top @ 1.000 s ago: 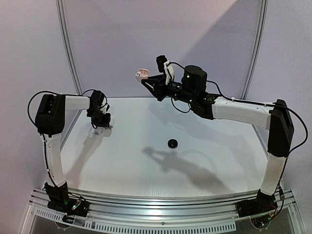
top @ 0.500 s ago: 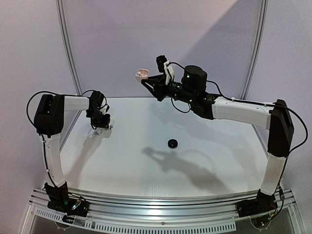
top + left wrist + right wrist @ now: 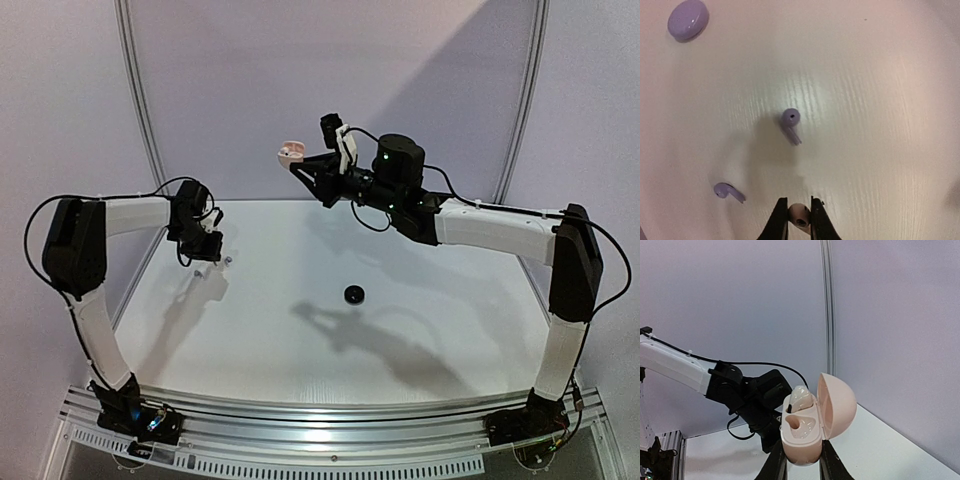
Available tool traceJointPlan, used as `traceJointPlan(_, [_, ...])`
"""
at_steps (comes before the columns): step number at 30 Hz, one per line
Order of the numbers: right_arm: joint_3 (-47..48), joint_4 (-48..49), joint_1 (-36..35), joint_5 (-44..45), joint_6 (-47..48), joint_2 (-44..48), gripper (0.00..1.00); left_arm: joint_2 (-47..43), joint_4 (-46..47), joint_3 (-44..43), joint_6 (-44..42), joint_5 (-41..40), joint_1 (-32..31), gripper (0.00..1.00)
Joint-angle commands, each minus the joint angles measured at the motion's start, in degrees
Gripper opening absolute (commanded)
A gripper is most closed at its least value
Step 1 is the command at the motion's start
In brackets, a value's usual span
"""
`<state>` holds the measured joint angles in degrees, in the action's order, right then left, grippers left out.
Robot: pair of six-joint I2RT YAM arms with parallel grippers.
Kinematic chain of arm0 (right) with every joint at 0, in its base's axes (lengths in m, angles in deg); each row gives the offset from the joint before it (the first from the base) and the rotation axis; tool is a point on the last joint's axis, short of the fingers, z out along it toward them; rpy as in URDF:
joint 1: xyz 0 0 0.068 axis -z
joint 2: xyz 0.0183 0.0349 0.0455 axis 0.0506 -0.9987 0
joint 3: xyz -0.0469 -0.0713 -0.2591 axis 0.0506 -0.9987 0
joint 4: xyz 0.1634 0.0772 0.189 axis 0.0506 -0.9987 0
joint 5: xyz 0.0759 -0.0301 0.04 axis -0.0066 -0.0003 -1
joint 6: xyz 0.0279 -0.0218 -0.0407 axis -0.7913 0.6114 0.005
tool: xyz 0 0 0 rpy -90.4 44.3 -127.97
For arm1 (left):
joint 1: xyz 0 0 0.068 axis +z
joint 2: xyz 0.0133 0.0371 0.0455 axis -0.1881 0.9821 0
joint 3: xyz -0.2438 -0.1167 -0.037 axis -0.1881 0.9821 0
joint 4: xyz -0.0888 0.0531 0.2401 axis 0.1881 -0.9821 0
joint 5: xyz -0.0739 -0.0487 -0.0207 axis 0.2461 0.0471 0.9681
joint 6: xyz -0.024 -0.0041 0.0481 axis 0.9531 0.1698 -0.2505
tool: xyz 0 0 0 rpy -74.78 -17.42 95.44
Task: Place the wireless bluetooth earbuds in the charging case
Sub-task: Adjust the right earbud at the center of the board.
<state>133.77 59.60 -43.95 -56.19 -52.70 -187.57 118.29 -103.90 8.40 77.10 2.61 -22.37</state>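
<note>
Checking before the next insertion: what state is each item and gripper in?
Left gripper: shut on pale earbud.
Right gripper: shut on charging case, raised.
Charging case: lid open, one slot filled, one empty.
Two loose earbuds: lying on table.
Round puck: closed, on table.

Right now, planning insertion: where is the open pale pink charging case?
Top view, far centre: the pink case hangs aloft in the right gripper, above the white table.

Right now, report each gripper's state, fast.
Left gripper: closed on a pale earbud.
Right gripper: closed on the open charging case, with another earbud seated inside.
</note>
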Motion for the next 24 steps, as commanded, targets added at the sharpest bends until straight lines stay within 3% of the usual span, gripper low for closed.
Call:
traceJointPlan(1, [-0.8,1.5,0.1,-0.4,0.0,1.1,0.00,-6.6,-0.5,4.9,-3.1,1.2,-7.2,0.00])
traceJointPlan(6, [-4.1,2.3,0.1,0.6,-0.5,3.4,0.00,-7.7,-1.1,7.7,-1.0,4.0,-13.7,0.00])
traceJointPlan(15, [-12.6,0.0,-0.5,3.7,-0.5,11.7,0.00,-4.0,4.2,7.9,-2.6,0.3,-24.3,0.01])
traceJointPlan(24, [-17.2,-2.3,-2.2,5.5,-0.4,16.6,0.00,1.0,6.8,9.7,0.1,0.3,-29.5,0.01])
